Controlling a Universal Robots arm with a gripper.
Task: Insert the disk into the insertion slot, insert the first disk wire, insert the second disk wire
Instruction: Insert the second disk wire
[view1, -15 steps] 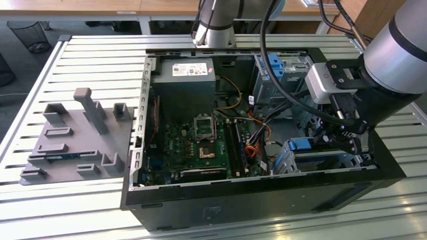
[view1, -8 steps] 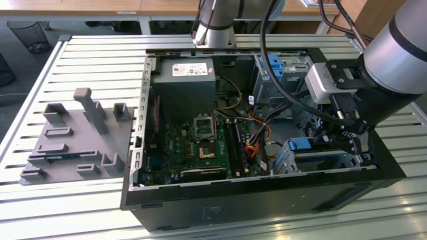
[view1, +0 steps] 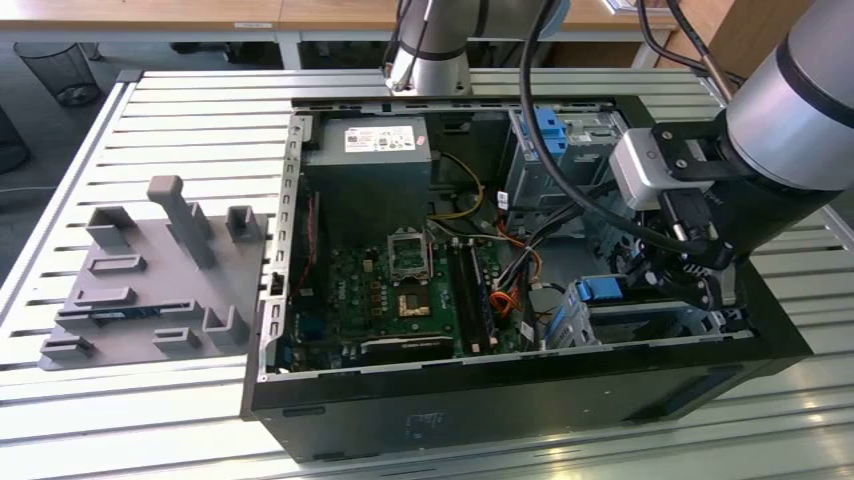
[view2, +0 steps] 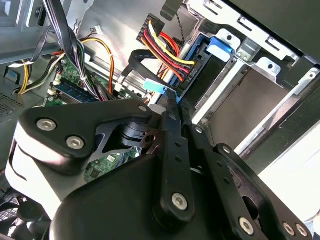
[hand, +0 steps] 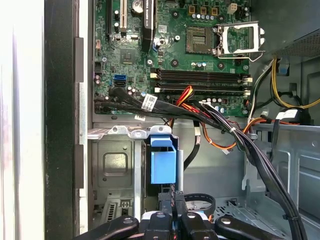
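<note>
looking down into the open computer case (view1: 534, 400), you have the claw (view2: 172, 102) low in the corner by the metal cage (hand: 117, 165), its fingers pinched together on a light-blue plug (view2: 155, 87) right at the back edge of the drive (view2: 202, 62). the drive, in its blue frame (hand: 162, 160), already sits inside the cage. the red and yellow power wires (view2: 162, 47) crowd the same spot, just beside the plug. if you press while the plug is tilted or off its socket, it could jam or bend, and the fingers could snag those loose wires.
</note>
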